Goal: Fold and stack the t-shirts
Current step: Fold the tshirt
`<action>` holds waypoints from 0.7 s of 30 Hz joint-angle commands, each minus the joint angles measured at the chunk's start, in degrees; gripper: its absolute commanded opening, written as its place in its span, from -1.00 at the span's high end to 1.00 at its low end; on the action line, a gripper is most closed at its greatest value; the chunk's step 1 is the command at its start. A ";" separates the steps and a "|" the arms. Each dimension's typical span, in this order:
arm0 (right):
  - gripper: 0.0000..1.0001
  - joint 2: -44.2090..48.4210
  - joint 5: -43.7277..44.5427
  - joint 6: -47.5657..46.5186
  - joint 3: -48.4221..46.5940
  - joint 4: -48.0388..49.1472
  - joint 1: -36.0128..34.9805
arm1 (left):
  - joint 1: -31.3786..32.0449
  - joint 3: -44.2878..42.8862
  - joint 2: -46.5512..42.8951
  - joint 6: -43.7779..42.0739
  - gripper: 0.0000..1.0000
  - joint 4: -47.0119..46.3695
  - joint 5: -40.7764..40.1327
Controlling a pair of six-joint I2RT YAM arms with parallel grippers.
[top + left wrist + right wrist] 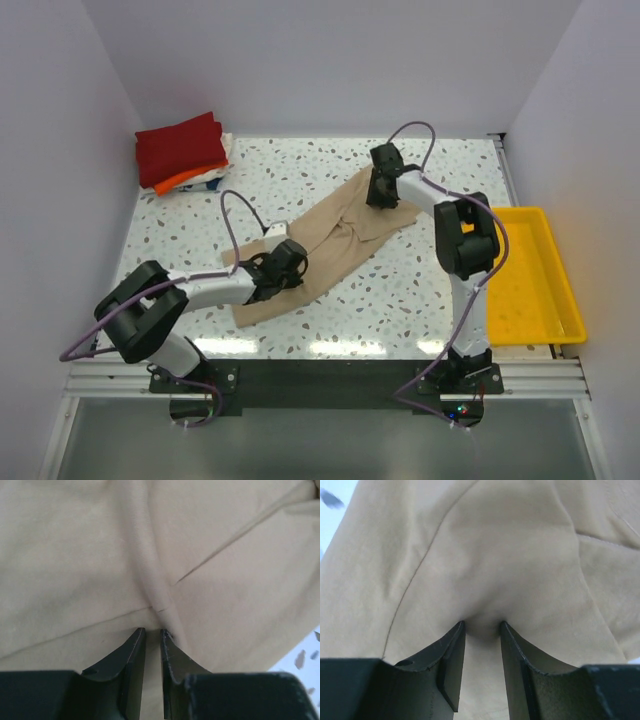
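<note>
A tan t-shirt (pixel 335 238) lies stretched diagonally across the speckled table, rumpled along its length. My left gripper (pixel 284 264) is at its near-left part, and my right gripper (pixel 383 192) at its far-right end. In the left wrist view the left gripper (pixel 153 630) is shut on the tan t-shirt (pixel 210 580), with a thin fold of cloth between narrow jaws beside a seam. The right wrist view shows the right gripper (pixel 482 624) part open on the tan t-shirt (pixel 495 555), the cloth puckered between its fingertips. Folded dark red (pixel 180 147), orange (pixel 183 180) and white (pixel 216 176) t-shirts are stacked at the far left.
A yellow plastic tray (pixel 527 285) sits off the table's right edge. White walls close in the far, left and right sides. The arm bases stand on a rail at the near edge.
</note>
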State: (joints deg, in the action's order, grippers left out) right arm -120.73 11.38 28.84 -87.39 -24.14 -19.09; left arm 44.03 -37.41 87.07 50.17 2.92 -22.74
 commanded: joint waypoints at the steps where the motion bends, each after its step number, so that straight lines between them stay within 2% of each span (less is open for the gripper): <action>1: 0.23 -8.45 -1.09 -6.07 -10.31 -5.29 0.11 | 6.13 -0.82 2.22 8.69 0.54 5.78 4.62; 5: 0.23 -16.89 -3.99 -8.88 -25.93 -8.98 0.02 | 12.21 -5.82 4.86 12.23 0.53 6.05 6.22; 9: 0.22 -22.26 -4.61 -11.70 -36.25 -14.86 0.02 | 13.54 -14.33 5.57 9.95 0.41 9.90 5.17; 10: 0.21 -22.62 -5.13 -12.14 -37.40 -15.06 0.02 | 13.36 -15.58 4.87 8.29 0.30 11.13 2.47; 13: 0.17 -20.44 -6.27 -12.40 -38.55 -14.71 0.02 | 12.14 -18.14 2.51 4.43 0.17 14.66 -2.90; 19: 0.07 -14.46 -7.86 -10.83 -37.68 -14.18 -0.07 | 10.81 -17.79 -0.76 -2.26 0.15 18.52 -6.78; 21: 0.07 -11.65 -7.69 -8.90 -35.40 -14.01 0.02 | 10.81 -16.04 -1.11 -4.54 0.19 17.14 -4.96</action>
State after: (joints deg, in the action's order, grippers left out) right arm -140.68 4.95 18.20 -123.28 -36.36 -19.11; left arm 54.76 -54.02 87.77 51.24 18.63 -25.74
